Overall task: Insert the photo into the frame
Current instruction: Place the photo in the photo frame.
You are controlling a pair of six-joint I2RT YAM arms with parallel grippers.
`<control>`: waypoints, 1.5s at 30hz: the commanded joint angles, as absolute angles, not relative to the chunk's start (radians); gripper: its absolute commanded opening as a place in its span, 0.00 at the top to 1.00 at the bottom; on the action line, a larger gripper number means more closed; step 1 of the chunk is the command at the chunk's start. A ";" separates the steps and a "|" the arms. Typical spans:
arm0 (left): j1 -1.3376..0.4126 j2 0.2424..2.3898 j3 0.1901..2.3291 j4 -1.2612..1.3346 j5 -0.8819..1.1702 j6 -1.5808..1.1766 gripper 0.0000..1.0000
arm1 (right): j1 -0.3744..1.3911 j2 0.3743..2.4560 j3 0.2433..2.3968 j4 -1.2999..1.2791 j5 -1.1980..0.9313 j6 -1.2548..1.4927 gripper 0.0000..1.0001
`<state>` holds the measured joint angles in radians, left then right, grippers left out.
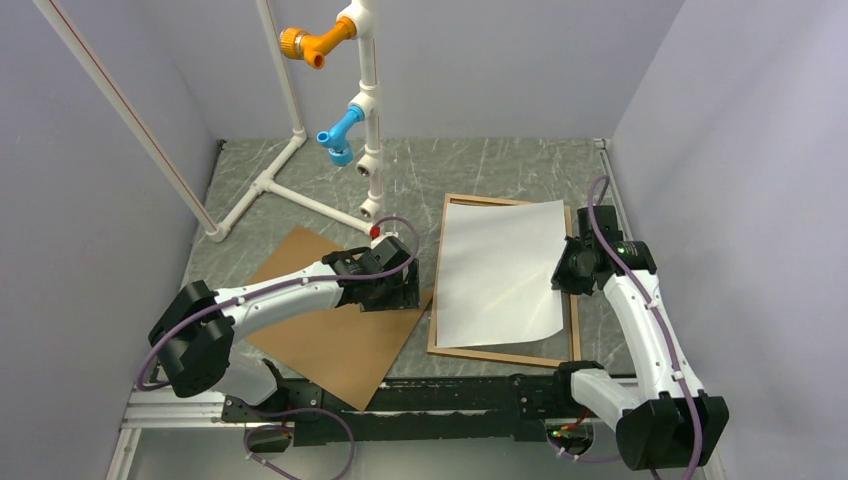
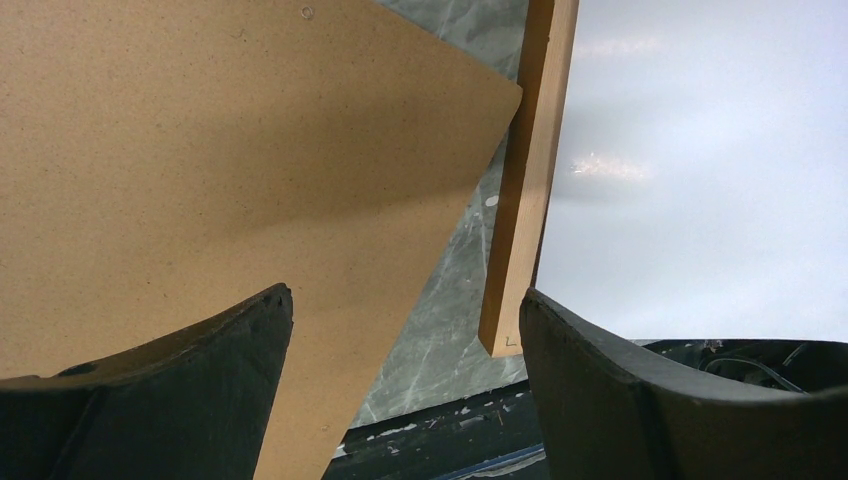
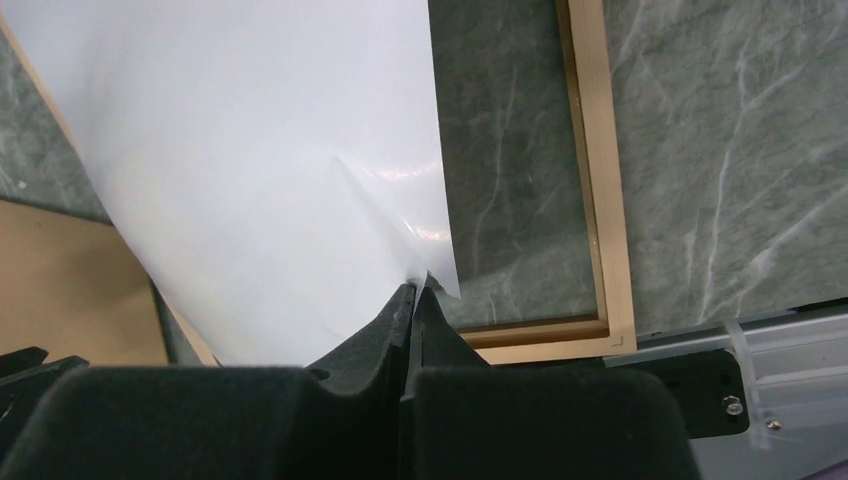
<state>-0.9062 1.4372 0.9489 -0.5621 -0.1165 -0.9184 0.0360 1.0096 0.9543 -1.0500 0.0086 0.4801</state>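
The photo (image 1: 500, 270) lies white back up over the frame (image 1: 438, 285), turned a little askew, so its far right corner covers the frame's corner there while the near and left rails show bare. On my right wrist feed the photo (image 3: 280, 180) curls up at its edge where the right gripper (image 3: 412, 290) has it. The jaws are pressed together on the sheet's border, and a strip of the frame's (image 3: 600, 200) glass is uncovered beside it, with the marbled table showing through. From above, that right gripper (image 1: 565, 270) sits at the photo's right edge, over the frame's right rail. My left gripper (image 1: 400, 290) hangs low just left of the frame. On its wrist feed the left gripper (image 2: 405, 300) has its jaws spread wide and grips nothing, straddling the corner of the brown backing sheet (image 2: 200, 150) and the near end of the frame's (image 2: 525, 200) left rail, which that corner reaches. The backing sheet (image 1: 340, 330) lies flat on the table (image 1: 500, 165), and a white pipe stand (image 1: 365, 110) rises at the back.
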 commanded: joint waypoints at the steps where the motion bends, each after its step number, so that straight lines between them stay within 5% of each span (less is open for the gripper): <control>1: -0.902 1.440 0.984 -0.558 -0.105 -0.904 0.13 | 0.032 1.025 1.000 -1.034 0.072 0.470 1.00; 39: -0.902 1.460 1.001 -0.563 -0.103 -0.890 0.13 | -0.052 1.047 0.925 -0.895 -0.105 0.424 1.00; 42: -0.902 1.460 1.002 -0.564 -0.103 -0.888 0.13 | -0.052 1.049 0.910 -0.886 -0.114 0.422 0.95; 45: -0.903 1.462 1.003 -0.565 -0.103 -0.888 0.13 | -0.053 1.052 0.883 -0.870 -0.126 0.430 0.78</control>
